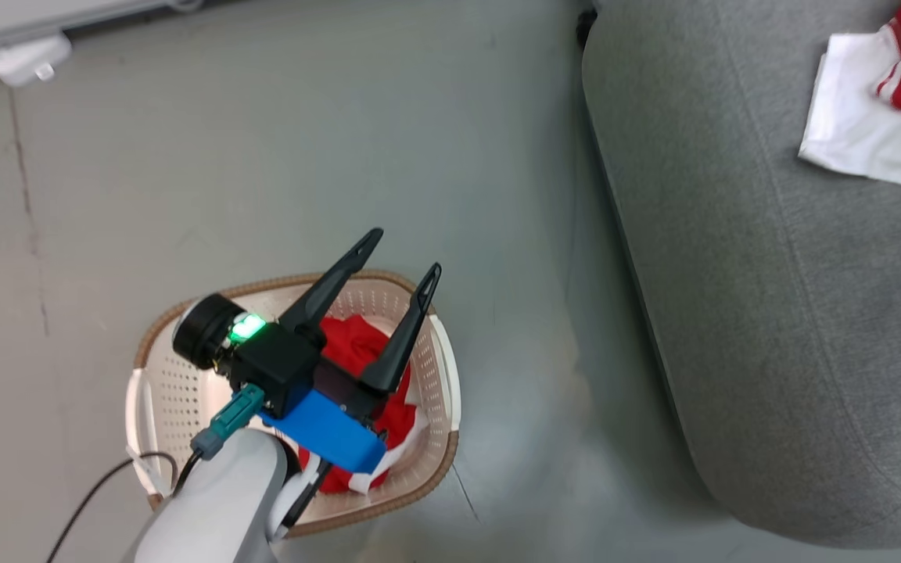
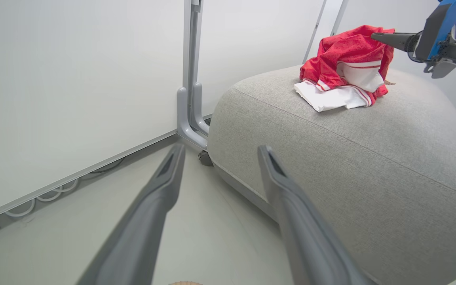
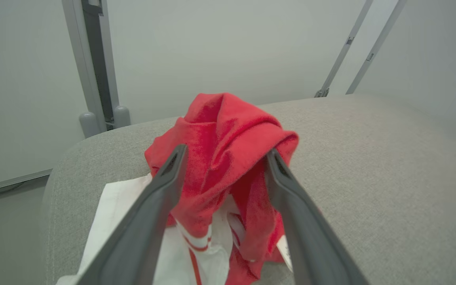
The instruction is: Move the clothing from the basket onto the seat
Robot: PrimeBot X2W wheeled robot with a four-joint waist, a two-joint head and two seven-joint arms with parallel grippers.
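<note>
The left end effector [image 1: 405, 250] sits at the lower left of the head frame. Its two dark fingers are spread wide with nothing between them, above the basket [image 1: 177, 399]. The basket stands on the grey floor [image 1: 263, 156] and holds red clothing [image 1: 353, 348]. On the right side of the frame, the grey seat [image 1: 771, 313] carries a red-and-white garment [image 1: 865, 133] in the upper right corner. In the right wrist view, the right end effector [image 3: 227, 150] is also spread, with one finger on each side of that garment's red heap, which rests on the seat.
</note>
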